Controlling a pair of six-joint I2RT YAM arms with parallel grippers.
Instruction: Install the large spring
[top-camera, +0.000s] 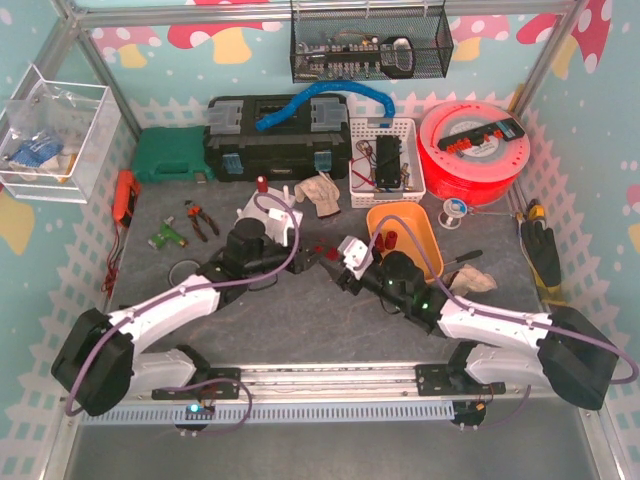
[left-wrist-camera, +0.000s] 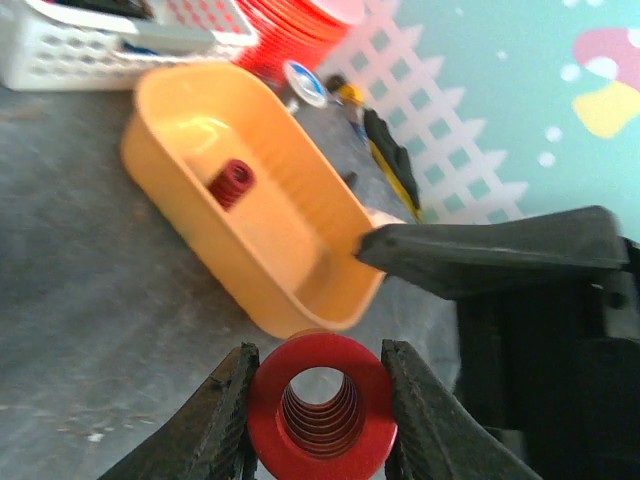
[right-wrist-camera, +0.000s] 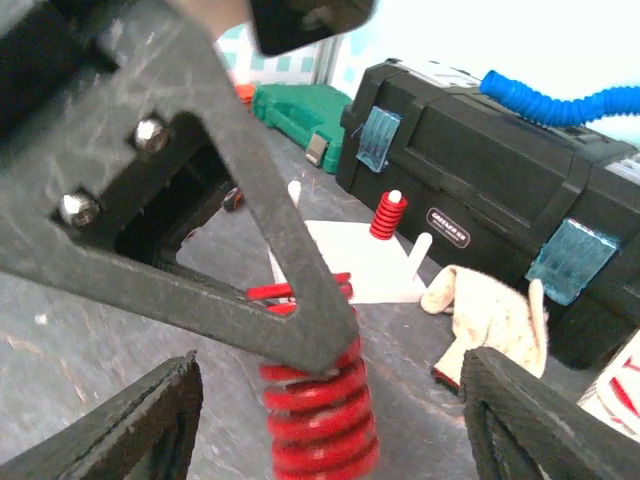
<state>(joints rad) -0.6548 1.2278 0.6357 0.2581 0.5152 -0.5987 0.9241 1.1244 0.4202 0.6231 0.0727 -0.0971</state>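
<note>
The large red spring (left-wrist-camera: 320, 402) is pinched between the left gripper's (left-wrist-camera: 320, 350) fingers, open end toward its wrist. The right gripper (right-wrist-camera: 330, 372) gapes wide around it. Beyond the left fingertips lies the orange tray (left-wrist-camera: 190, 215) holding a smaller spring (left-wrist-camera: 232, 183).

The left wrist view's bottom edge cuts off the large red spring (left-wrist-camera: 322, 412). From the right wrist, the left gripper's finger (right-wrist-camera: 290, 290) hides its top; its lower coils blur
</note>
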